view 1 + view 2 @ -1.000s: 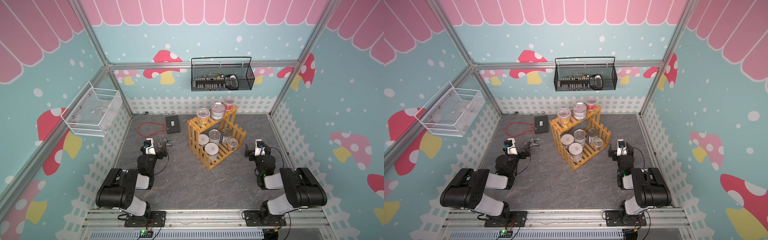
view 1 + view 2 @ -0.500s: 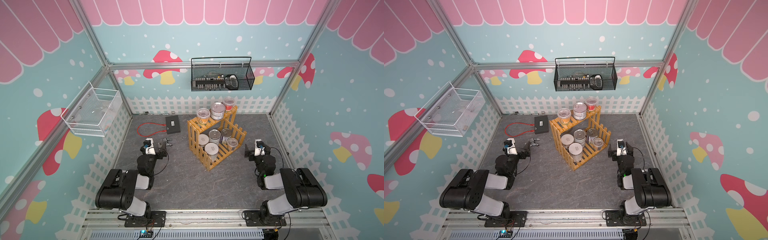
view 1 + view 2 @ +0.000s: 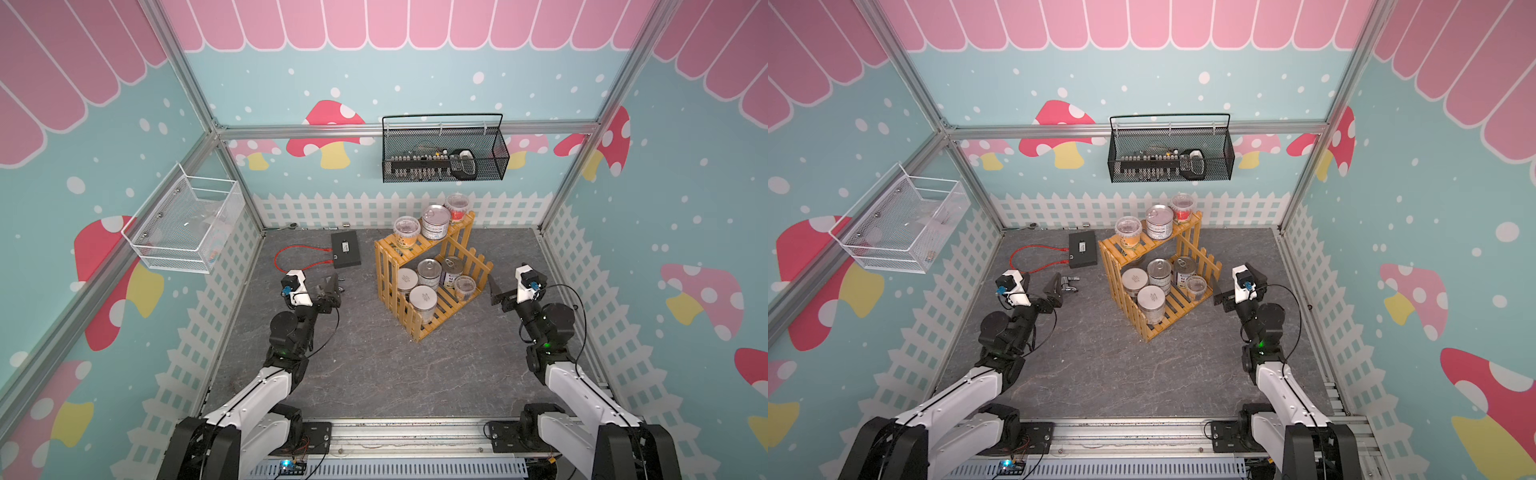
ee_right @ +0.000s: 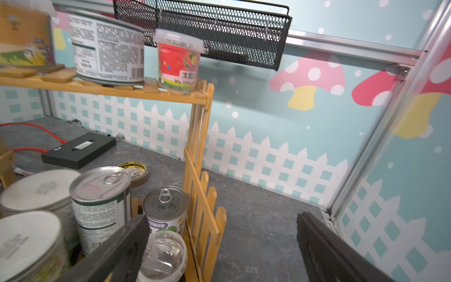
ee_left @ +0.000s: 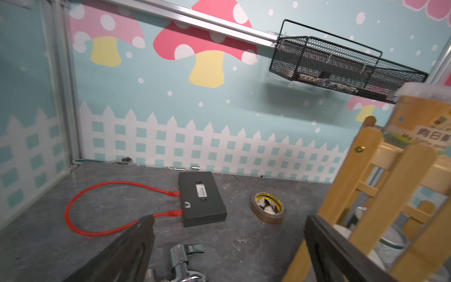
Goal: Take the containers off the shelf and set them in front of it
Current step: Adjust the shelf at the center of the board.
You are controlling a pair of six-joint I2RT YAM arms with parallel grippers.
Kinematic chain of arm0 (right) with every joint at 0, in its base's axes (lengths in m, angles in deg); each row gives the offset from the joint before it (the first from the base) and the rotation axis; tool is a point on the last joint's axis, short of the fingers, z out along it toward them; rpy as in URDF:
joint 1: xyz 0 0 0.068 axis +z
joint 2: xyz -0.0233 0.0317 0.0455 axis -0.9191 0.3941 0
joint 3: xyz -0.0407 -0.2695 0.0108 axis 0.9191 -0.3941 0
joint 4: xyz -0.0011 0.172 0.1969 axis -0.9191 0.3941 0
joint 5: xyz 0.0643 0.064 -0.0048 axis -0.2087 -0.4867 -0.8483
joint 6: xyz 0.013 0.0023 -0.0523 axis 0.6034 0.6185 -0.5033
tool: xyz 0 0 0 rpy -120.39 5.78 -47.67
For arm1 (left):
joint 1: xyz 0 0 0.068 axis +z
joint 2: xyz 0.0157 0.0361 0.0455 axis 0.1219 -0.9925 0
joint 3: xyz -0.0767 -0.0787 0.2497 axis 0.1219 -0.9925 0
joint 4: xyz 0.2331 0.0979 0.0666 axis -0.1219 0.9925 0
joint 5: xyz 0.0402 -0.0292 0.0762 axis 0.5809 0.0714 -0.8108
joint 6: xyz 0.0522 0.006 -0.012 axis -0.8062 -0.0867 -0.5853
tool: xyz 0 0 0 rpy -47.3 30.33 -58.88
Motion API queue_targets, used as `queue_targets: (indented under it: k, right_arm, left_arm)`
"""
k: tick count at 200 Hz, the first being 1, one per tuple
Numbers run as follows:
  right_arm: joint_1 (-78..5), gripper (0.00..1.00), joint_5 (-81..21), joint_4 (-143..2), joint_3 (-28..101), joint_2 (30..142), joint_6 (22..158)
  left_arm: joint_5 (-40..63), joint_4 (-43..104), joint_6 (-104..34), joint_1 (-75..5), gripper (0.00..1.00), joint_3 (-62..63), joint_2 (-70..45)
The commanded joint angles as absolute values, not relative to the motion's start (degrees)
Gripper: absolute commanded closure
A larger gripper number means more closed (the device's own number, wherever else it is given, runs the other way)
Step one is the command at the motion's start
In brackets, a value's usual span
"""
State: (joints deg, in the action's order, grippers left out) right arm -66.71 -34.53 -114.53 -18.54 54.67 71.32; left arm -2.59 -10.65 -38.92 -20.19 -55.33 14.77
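Honey-yellow wooden shelf [image 3: 386, 266] is recorded at frame centre in both top views, with eight containers [image 3: 435, 222] seated on its two tiers. Flanking it without contact, the left gripper [image 3: 331, 286] and right gripper [image 3: 494, 291] are spread wide, nothing gripped.

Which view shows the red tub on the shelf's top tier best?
Right wrist: the red tub is close and side-on, with its label visible. Both top views show it small, from above, mostly its lid. The left wrist view misses it.
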Motion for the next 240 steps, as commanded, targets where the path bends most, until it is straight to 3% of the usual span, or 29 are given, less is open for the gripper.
queue_targets:
  k: [1,44,108,165,215,240]
  right_arm:
    - [-66.8,0.0,-41.6,-99.2,-11.5,56.1,68.6]
    - [-67.2,0.01,-43.5,-89.2,0.3,67.0,62.4]
    - [-68.2,0.08,-46.4,-82.2,12.7,82.1,57.0]
    - [-68.7,0.36,-48.0,-78.8,17.6,88.8,54.9]
    - [-68.8,0.55,-49.6,-77.3,18.9,92.0,54.3]
    - [-68.7,0.72,-50.8,-77.0,18.6,91.8,54.7]
  left_arm:
    - [-4.0,5.8,-31.6,-25.1,0.01,-50.3,18.0]
    - [-5.4,19.1,-23.4,-38.1,0.04,-46.2,20.8]
    - [-17.3,22.0,-16.8,-58.4,0.04,-40.8,13.7]
    - [-23.2,21.6,-10.9,-65.3,0.07,-36.3,3.7]
    - [-31.0,24.1,-8.2,-69.4,0.2,-30.2,-4.7]
    - [-31.9,24.6,-6.7,-69.5,0.26,-28.6,-7.3]
